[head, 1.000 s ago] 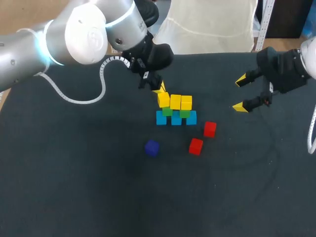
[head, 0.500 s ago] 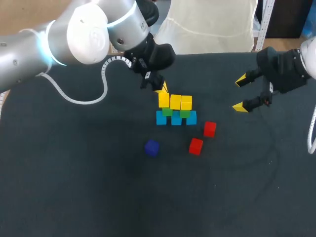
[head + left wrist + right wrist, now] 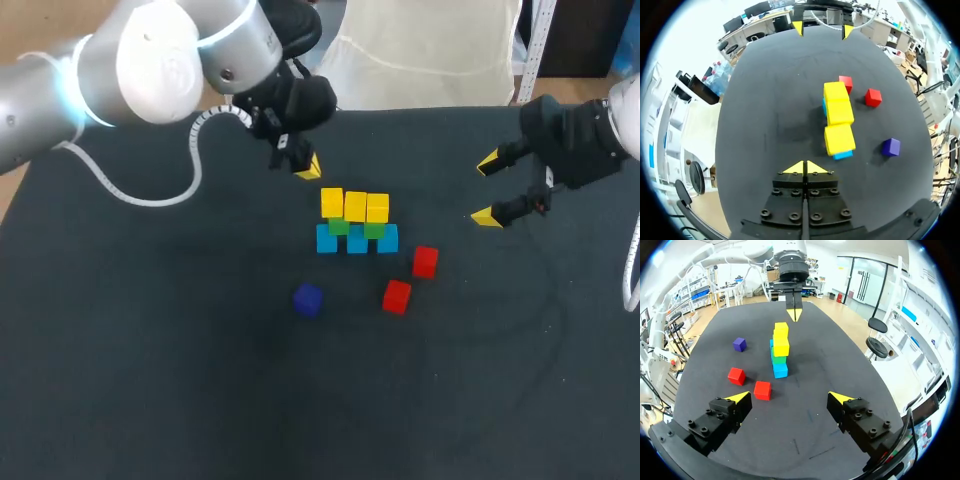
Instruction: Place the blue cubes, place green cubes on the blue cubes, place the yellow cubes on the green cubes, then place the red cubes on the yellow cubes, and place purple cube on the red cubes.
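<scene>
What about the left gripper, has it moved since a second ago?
Yes. In the head view the left gripper has drawn back up and leftward from the yellow cubes, which have not shifted; a gap now shows between them.

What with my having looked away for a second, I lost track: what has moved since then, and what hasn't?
The left gripper, shut and empty, has drawn back from just above the leftmost yellow cube, away from the stack and toward its own side of the table. Nothing was visibly taken hold of or let go. The right gripper, open, the stack, both red cubes and the purple cube stayed put.
</scene>
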You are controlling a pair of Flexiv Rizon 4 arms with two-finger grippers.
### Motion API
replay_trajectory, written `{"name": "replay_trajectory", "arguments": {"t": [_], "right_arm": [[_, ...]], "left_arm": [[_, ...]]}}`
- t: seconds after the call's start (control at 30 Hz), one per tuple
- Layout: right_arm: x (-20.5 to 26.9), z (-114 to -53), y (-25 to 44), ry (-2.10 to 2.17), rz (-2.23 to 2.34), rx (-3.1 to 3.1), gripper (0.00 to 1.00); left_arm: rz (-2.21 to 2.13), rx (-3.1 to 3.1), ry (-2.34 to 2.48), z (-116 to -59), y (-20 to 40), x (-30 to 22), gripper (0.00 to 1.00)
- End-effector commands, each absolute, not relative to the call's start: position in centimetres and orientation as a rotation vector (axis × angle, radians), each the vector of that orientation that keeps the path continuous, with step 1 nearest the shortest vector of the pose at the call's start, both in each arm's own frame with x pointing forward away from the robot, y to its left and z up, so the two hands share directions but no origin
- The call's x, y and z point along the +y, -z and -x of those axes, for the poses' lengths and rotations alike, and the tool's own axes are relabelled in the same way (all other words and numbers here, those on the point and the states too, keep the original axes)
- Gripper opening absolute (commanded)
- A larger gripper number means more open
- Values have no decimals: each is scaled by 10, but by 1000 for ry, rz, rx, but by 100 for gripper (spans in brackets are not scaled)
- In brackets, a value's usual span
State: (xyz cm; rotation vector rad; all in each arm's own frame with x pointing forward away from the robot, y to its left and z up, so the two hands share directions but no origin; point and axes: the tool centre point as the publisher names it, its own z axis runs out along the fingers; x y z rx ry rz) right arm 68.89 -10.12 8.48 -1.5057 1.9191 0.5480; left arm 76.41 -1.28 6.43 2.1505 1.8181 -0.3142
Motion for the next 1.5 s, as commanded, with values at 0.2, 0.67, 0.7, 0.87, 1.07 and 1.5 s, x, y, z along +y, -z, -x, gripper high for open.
{"name": "replay_trajectory", "arguments": {"t": [0.2,0.67,0.7,0.87,1.07,1.5], "right_arm": [[-101,-690,-84,-552,1506,1917,100],[-101,-690,-84,-552,1506,1917,100],[-101,-690,-84,-552,1506,1917,100],[-101,-690,-84,-552,1506,1917,100],[-101,-690,-84,-552,1506,1917,100],[-101,-690,-84,-552,1506,1917,100]], "left_arm": [[-2125,1817,312,-738,-66,9,0],[-2197,1773,353,-734,-58,-14,0],[-2201,1771,355,-734,-58,-15,0],[-2214,1765,363,-733,-56,-18,0],[-2222,1756,367,-734,-56,-21,0],[-2222,1750,371,-734,-56,-24,0]]}}
